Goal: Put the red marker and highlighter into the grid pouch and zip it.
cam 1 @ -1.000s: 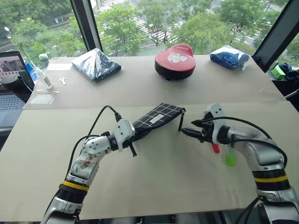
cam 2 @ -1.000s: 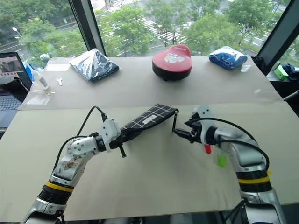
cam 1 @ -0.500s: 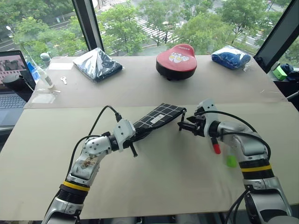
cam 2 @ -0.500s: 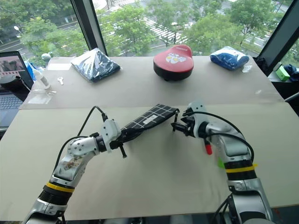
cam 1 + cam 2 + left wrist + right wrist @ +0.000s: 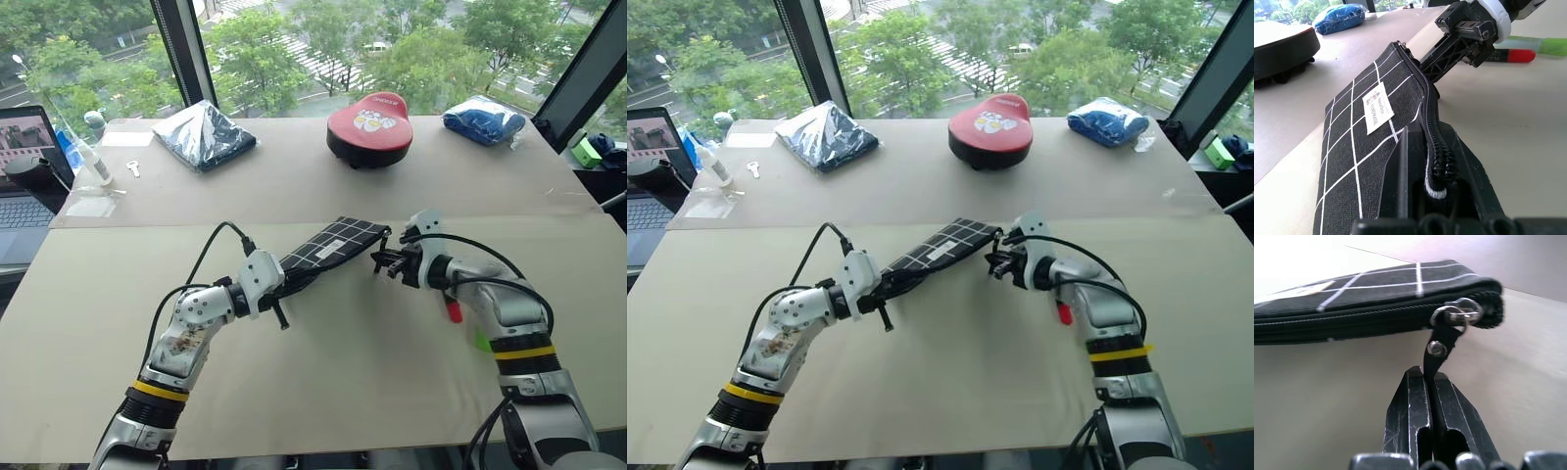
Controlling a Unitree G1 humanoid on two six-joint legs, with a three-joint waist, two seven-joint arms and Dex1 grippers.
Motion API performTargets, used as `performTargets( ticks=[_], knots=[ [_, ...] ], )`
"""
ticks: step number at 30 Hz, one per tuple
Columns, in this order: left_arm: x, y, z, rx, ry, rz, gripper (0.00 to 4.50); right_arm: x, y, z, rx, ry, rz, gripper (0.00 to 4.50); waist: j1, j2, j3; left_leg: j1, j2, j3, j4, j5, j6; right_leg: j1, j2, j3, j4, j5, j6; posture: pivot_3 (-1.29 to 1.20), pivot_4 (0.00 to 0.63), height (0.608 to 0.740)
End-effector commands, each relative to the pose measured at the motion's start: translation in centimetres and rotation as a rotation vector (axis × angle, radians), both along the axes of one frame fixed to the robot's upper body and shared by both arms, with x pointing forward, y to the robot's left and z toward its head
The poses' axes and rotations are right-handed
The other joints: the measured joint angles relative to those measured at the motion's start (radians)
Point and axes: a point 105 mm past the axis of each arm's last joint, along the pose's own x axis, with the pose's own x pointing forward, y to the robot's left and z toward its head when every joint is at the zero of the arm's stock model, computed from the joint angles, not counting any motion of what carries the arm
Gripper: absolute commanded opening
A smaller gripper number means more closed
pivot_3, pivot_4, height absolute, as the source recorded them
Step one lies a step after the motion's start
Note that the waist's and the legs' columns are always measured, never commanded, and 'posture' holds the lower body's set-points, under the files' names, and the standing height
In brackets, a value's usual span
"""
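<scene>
Left gripper (image 5: 284,287) clamped on the near end of the grid pouch (image 5: 333,243), held off the table (image 5: 353,362). At the pouch's far corner, right gripper (image 5: 1431,382), wide a second ago, now pinched on the zipper pull strap (image 5: 1442,343); opening likely next. Red marker (image 5: 453,308) and highlighter (image 5: 483,342) lying right of the pouch, unpacked.
</scene>
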Motion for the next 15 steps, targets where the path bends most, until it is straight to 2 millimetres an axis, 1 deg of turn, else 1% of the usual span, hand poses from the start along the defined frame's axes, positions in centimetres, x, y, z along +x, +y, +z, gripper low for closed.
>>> performTargets(
  ticks=[1, 3, 5, 11, 15],
  knots=[
    [0.0, 0.0, 1.1, -0.028, -0.05, 0.002, 0.0, -3.1, 3.2, 2.5, 0.029, -0.068, 0.236, 0.05, 0.0, 0.0, 0.0, 0.0, 0.0, 0.0, 0.0, 0.0, 0.0, 0.0, 0.0, 0.0, 0.0, 0.0, 0.0, 0.0, 0.15, 0.74],
    [0.0, 0.0, 1.1, -0.03, -0.051, 0.003, 0.0, -3.9, 4.2, 3.0, 0.036, -0.076, 0.302, 0.05, 0.0, 0.0, 0.0, 0.0, 0.0, 0.0, 0.0, 0.0, 0.0, 0.0, 0.0, 0.0, 0.0, 0.0, 0.0, 0.0, 0.15, 0.74],
    [0.0, -0.1, 1.1, -0.033, -0.051, 0.001, 0.0, -4.1, 4.9, 3.5, 0.045, -0.078, 0.34, 0.05, 0.0, 0.0, 0.0, 0.001, 0.0, 0.0, 0.0, 0.0, 0.0, 0.0, 0.0, 0.0, 0.0, 0.0, 0.0, 0.0, 0.15, 0.74],
    [0.0, -0.3, 1.1, -0.04, -0.053, -0.001, 0.0, -4.6, 6.3, 2.9, -0.007, -0.066, 0.433, 0.05, 0.003, 0.0, 0.0, 0.001, 0.0, 0.0, 0.0, 0.0, 0.0, 0.0, 0.0, 0.0, 0.0, 0.0, 0.0, 0.0, 0.15, 0.74],
    [-0.1, -0.3, 1.1, -0.046, -0.051, 0.001, 0.0, -5.3, 7.7, 4.1, 0.052, -0.073, 0.505, 0.05, 0.002, 0.0, 0.0, 0.0, 0.0, 0.0, 0.001, 0.0, 0.0, 0.0, 0.0, 0.0, 0.0, 0.0, 0.0, 0.0, 0.15, 0.74]
  ],
)
